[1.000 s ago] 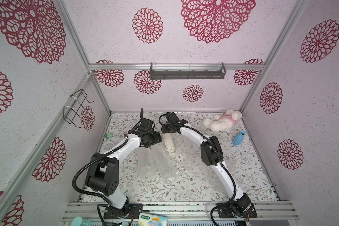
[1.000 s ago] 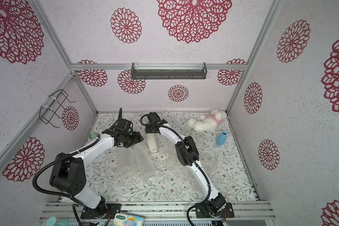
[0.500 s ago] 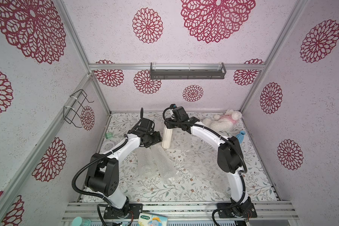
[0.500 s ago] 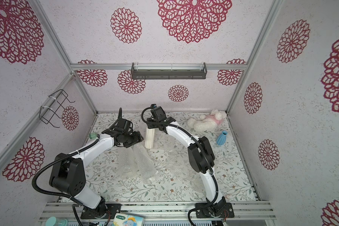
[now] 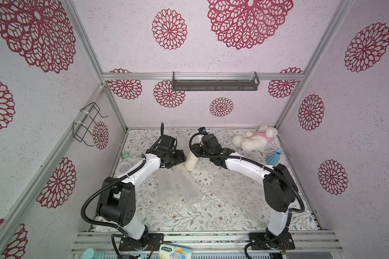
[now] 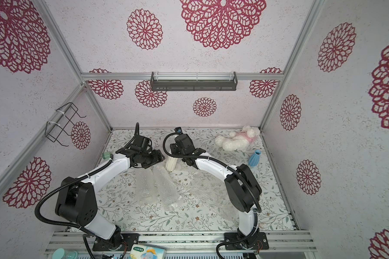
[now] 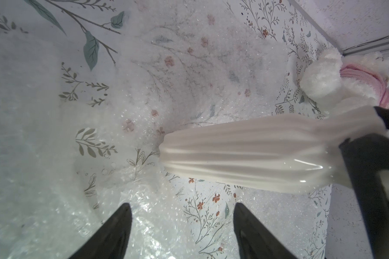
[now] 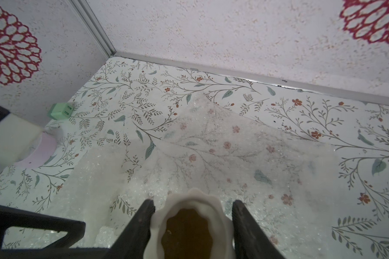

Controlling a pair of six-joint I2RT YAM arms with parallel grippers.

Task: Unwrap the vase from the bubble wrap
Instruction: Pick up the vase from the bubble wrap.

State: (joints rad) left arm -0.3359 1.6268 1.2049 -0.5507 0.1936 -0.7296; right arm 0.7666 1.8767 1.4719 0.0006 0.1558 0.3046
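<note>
A cream ribbed vase stands tilted and bare at the far middle of the table, beyond the bubble wrap. My right gripper is shut on the vase, one finger on each side of its wavy rim. Whether its base touches the table I cannot tell. My left gripper hangs open just left of the vase, over crumpled bubble wrap, with nothing between its fingers. More wrap lies flat under the vase.
A white plush toy in pink lies at the back right, with a small blue vase nearer the right wall. A green cube and a white disc sit by the left wall. A grey shelf hangs on the back wall.
My right arm has swung its elbow out to the right and tipped the vase from lying over the wrap to nearly upright. The left arm has stayed where it was.
</note>
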